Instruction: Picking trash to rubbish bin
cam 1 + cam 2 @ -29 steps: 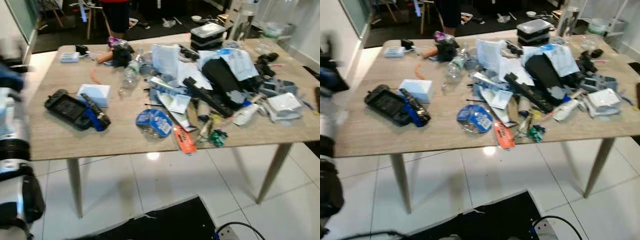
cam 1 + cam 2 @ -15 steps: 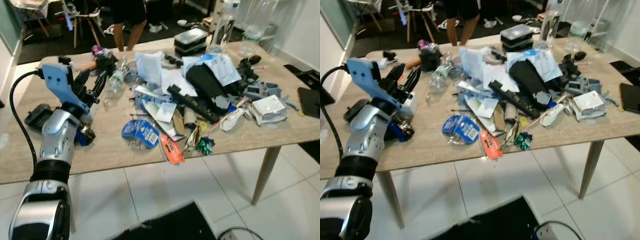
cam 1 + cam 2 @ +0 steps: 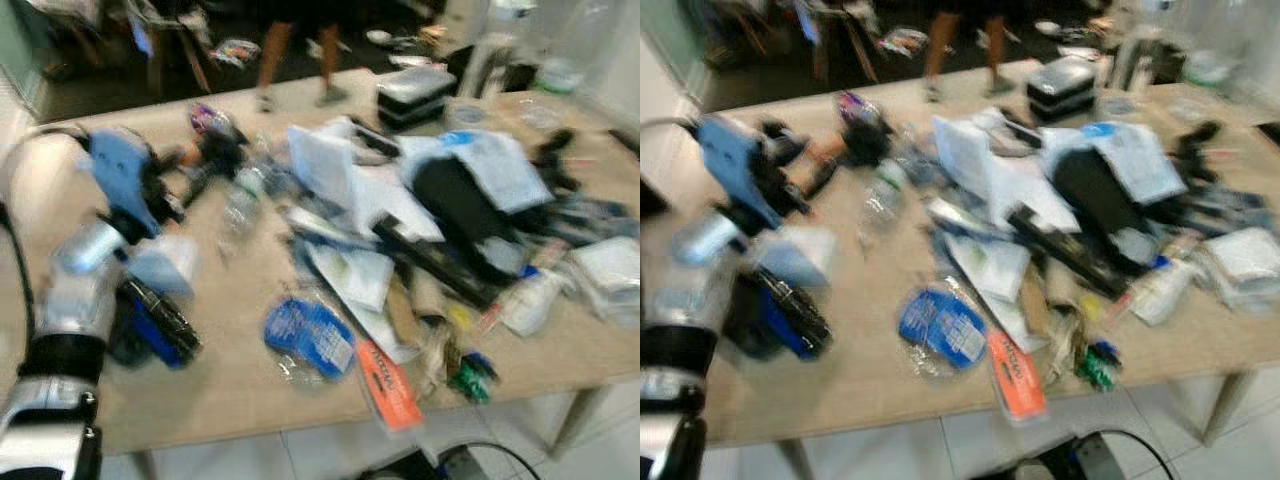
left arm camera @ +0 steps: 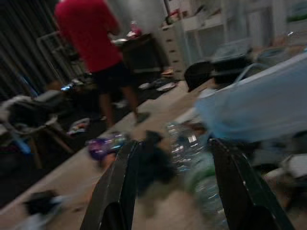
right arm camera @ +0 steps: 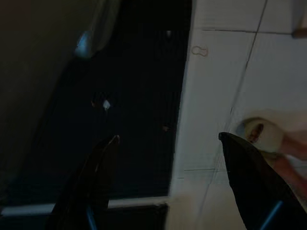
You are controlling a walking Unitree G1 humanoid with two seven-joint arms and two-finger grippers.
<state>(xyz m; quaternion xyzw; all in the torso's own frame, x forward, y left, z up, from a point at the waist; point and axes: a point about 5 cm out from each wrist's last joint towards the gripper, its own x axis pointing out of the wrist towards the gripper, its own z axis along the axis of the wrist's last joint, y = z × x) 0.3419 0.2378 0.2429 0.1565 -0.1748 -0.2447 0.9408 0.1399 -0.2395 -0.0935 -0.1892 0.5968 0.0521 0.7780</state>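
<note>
The pictures are blurred by motion. A wooden table [image 3: 230, 400] is strewn with trash: a clear plastic bottle [image 3: 240, 200], a round blue wrapper [image 3: 310, 335], an orange packet [image 3: 388, 385], and papers heaped around a black bag [image 3: 460, 205]. My left gripper [image 3: 185, 185] hovers over the table's left part, open, holding nothing. In the left wrist view the bottle [image 4: 192, 158] lies beyond the spread fingers [image 4: 115, 191]. My right gripper [image 5: 168, 187] hangs open over a white tiled floor [image 5: 225, 86] and a dark mat [image 5: 139, 96].
A white box [image 3: 165, 262] and a black and blue device [image 3: 150, 325] lie under my left arm. Stacked black containers [image 3: 420, 90] stand at the back. A person [image 4: 91, 33] in a red shirt stands beyond the far edge, near chairs [image 4: 33, 115].
My left arm rose from my side to above the table's left part. The camera has moved closer to the table and the view is now blurred.
</note>
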